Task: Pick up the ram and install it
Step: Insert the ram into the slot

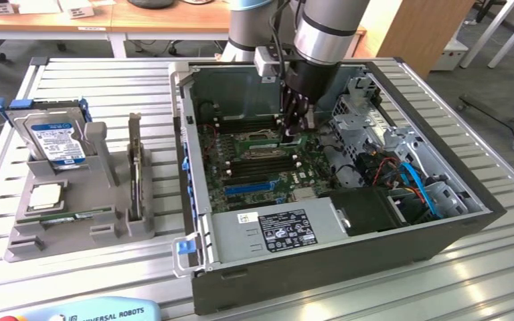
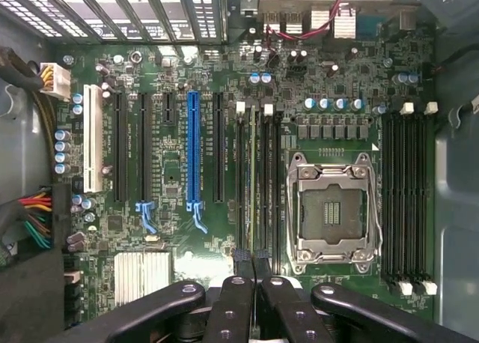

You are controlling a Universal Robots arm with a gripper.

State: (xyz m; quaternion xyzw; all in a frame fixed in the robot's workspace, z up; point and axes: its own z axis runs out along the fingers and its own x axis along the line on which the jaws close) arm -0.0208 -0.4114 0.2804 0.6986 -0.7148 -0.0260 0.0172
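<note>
A thin green ram [image 2: 252,186] is held edge-on above the memory slots beside the empty processor socket [image 2: 333,208] on the motherboard. My gripper [image 2: 251,272] is deep inside the open computer case [image 1: 205,221]. Its two black fingertips [image 2: 240,259] are drawn almost together at the near end of that stick. They pinch the stick. In the exterior view the gripper [image 1: 294,137] points straight down onto the memory slots, right of the socket [image 1: 259,138].
A grey tray [image 1: 25,247] at the exterior view's left holds a silver hard drive [image 1: 59,140], a square processor chip [image 1: 45,194], a flat green stick [image 1: 69,215] and an upright dark board [image 1: 134,170]. Drive cage and cables [image 1: 400,174] crowd the case's right.
</note>
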